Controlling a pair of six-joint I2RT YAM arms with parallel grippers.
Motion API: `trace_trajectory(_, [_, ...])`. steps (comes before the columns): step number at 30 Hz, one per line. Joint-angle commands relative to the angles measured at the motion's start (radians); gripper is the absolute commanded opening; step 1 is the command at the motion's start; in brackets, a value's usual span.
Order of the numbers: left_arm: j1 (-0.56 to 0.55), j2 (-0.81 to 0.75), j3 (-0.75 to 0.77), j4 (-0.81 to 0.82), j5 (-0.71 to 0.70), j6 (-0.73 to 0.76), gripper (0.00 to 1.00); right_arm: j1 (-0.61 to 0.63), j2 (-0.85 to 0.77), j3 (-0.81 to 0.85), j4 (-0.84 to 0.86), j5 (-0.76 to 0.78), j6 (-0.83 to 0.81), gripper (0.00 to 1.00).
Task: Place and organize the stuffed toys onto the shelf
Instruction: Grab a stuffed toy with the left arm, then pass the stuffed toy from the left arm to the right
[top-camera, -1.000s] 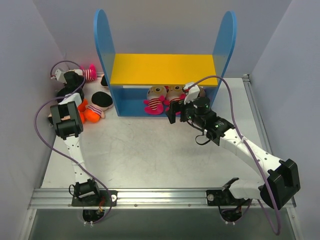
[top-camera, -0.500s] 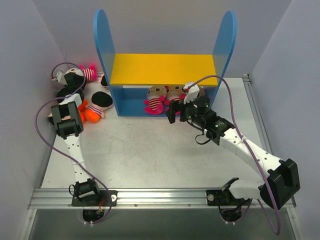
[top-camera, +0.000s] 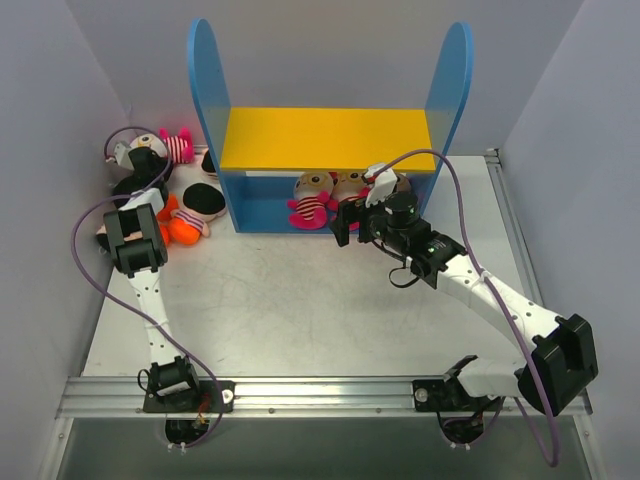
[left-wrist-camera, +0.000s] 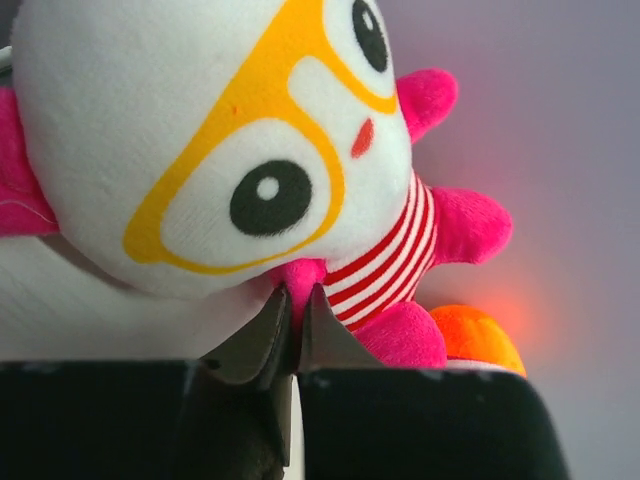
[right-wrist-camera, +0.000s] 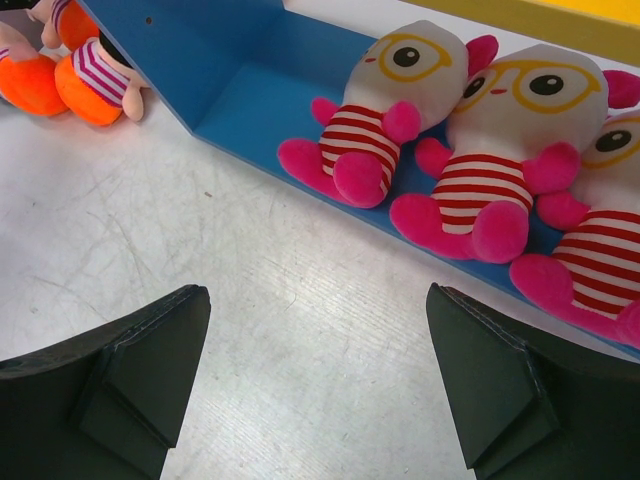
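The shelf (top-camera: 325, 138) stands at the back with its yellow upper board bare. Three pink-striped stuffed toys (right-wrist-camera: 385, 110) (right-wrist-camera: 510, 140) (right-wrist-camera: 610, 230) sit in a row on its blue base (right-wrist-camera: 250, 90). My right gripper (right-wrist-camera: 315, 390) hangs open over the table just in front of them, nothing between its fingers. At the far left, my left gripper (left-wrist-camera: 298, 295) is shut on a pink limb of a fourth striped toy (left-wrist-camera: 240, 150), whose white head fills the left wrist view. From above, that toy (top-camera: 178, 145) lies by the left wall.
Orange-bottomed toys (top-camera: 182, 222) with dark-haired heads (top-camera: 204, 200) lie on the table left of the shelf's blue side panel (top-camera: 208, 90). One orange toy (left-wrist-camera: 475, 335) shows behind the held one. Walls close in on the left and right.
My left gripper's jaws have closed on the striped toy's pink limb, with the wrist shifted slightly. The right arm has barely moved and stays open.
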Motion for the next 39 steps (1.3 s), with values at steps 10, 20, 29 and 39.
trace_trajectory(10, [0.007,-0.258,-0.162,0.109,0.044,0.152,0.02,-0.003,-0.1,0.014,0.015,-0.004,0.019,0.93])
trace_trajectory(20, [0.002,-0.66,-0.336,-0.097,0.018,0.428,0.03,0.002,-0.273,-0.03,-0.068,0.008,0.028,0.93])
trace_trajectory(29, [-0.01,-1.081,-0.52,-0.521,0.036,0.528,0.02,0.003,-0.345,-0.032,-0.143,-0.042,0.067,0.93])
trace_trajectory(39, [-0.175,-1.559,-0.859,-0.817,0.154,0.548,0.03,0.046,-0.324,-0.105,-0.108,-0.199,0.176,0.91])
